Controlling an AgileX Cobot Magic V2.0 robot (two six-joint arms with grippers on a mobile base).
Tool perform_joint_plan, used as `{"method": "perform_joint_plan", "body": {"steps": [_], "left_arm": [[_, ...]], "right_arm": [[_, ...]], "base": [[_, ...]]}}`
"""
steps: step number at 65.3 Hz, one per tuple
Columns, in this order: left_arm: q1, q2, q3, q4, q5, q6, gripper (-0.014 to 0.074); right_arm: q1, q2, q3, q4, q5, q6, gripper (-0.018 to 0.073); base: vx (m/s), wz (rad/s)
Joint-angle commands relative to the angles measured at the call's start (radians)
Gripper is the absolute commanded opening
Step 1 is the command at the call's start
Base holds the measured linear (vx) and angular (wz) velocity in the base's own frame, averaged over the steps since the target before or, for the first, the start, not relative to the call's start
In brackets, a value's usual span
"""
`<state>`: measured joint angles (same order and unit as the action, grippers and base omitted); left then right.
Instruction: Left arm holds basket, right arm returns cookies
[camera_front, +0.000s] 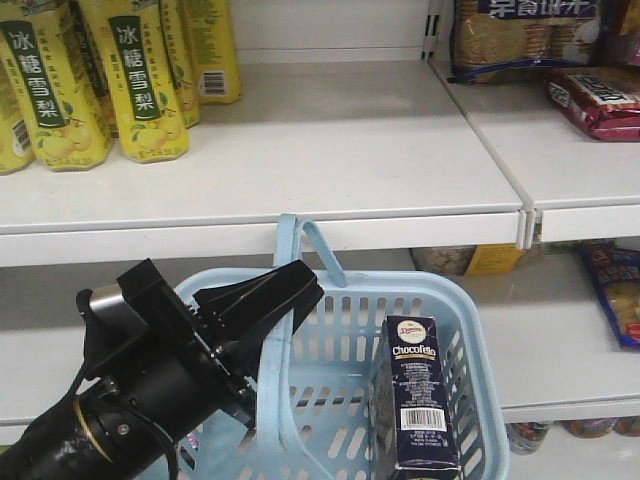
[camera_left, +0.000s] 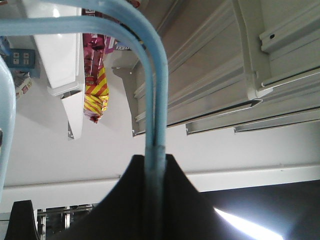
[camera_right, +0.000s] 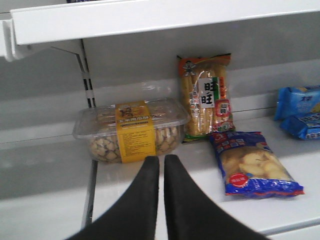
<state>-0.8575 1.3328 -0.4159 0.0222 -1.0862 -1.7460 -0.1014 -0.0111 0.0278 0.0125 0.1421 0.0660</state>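
Chocofilo carton (camera_front: 415, 395) upright in basket (camera_front: 478, 390)

The navy carton (camera_front: 415, 400) at five o'clock reads "Chocofilo", the yellow bottles (camera_front: 140, 80) at ten o'clock "冰糖雪梨", and the right wrist view's orange snack pack (camera_right: 205, 95) "旺旺".

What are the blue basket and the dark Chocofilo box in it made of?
The basket looks like moulded plastic, light blue and slightly glossy: thin slotted walls, smooth hoop handles. The Chocofilo carton looks like printed cardboard, fairly matte: crisp folded edges and flat panels, though I can't be sure.
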Motion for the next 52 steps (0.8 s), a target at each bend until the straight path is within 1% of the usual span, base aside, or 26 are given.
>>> {"method": "perform_joint_plan", "body": {"steps": [1,19,52], "left_arm": [[0.001,-0.031,-0.028,-0.041,-0.174,0.006,-0.0003],[0.001,-0.031,-0.028,-0.041,-0.174,0.006,-0.0003],[0.001,-0.031,-0.028,-0.041,-0.174,0.006,-0.0003]], "right_arm": [[0.001,-0.013,0.018,-0.007,-0.076,-0.009,-0.0006],[0.001,-0.013,0.018,-0.007,-0.076,-0.009,-0.0006],[0.001,-0.013,0.018,-0.007,-0.076,-0.009,-0.0006]], "base": [[0.04,0.29],[0.02,0.21],[0.0,0.02]]}}
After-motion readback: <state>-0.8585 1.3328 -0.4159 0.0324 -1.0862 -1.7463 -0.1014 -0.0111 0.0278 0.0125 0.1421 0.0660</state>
